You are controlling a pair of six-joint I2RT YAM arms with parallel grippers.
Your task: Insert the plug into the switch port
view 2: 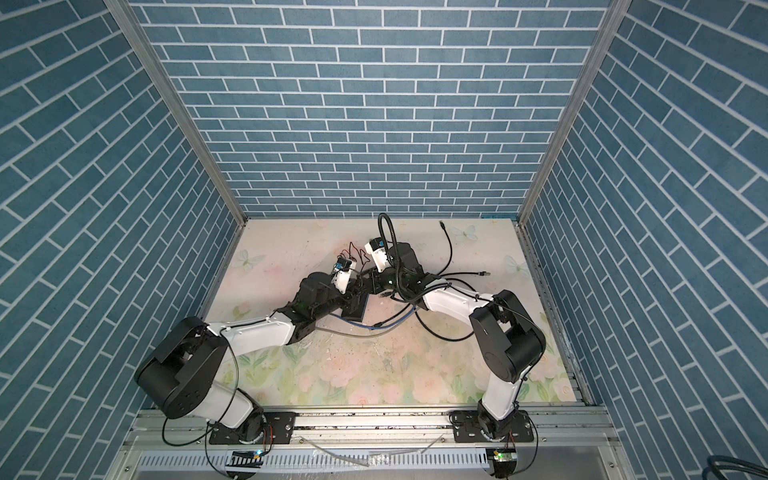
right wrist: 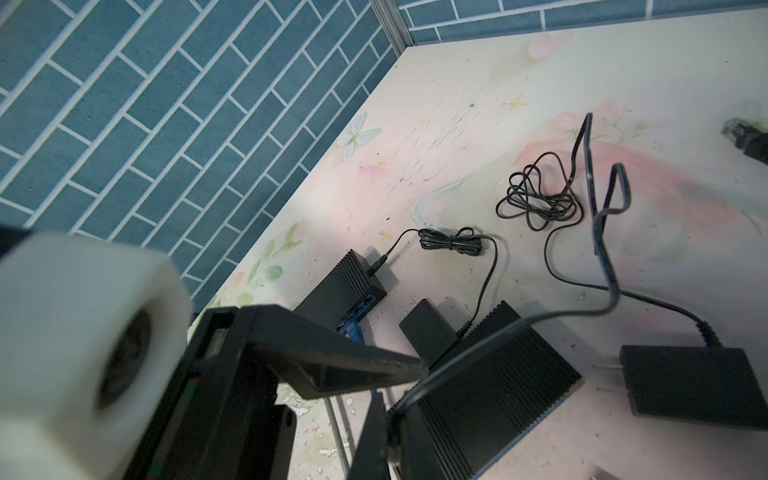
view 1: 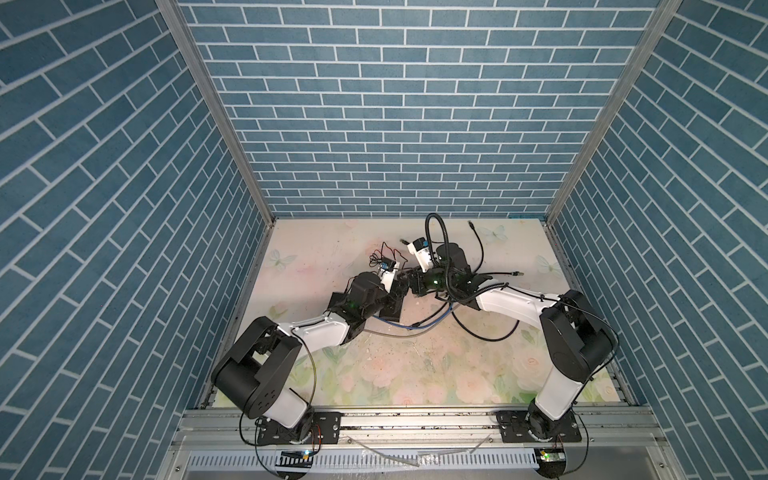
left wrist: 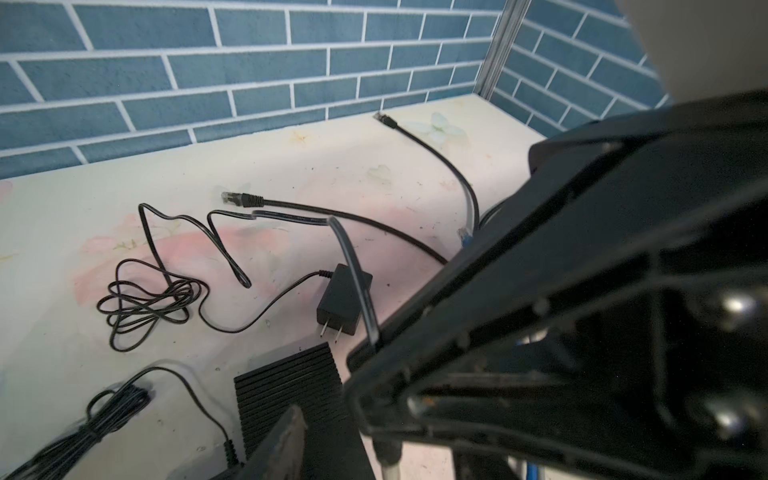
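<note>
A black ribbed switch (view 1: 392, 306) (view 2: 355, 308) lies mid-table where both grippers meet. In the right wrist view my right gripper (right wrist: 390, 436) is shut on the end of a flat black cable (right wrist: 498, 332), right at the switch's (right wrist: 490, 386) edge. The plug sticks out below the fingers, and the port does not show. My left gripper (view 1: 400, 293) stands open over the switch (left wrist: 291, 390). One of its fingers (left wrist: 286, 436) shows well off to the side; the right gripper's body hides the rest.
A second switch (right wrist: 340, 286) with a blue cable plugged in lies nearer the left wall. Two power adapters (right wrist: 698, 386) (right wrist: 428, 332), thin cord tangles (left wrist: 145, 303), a loose Ethernet plug (left wrist: 235, 198) and blue and grey cables (view 1: 415, 326) crowd the middle.
</note>
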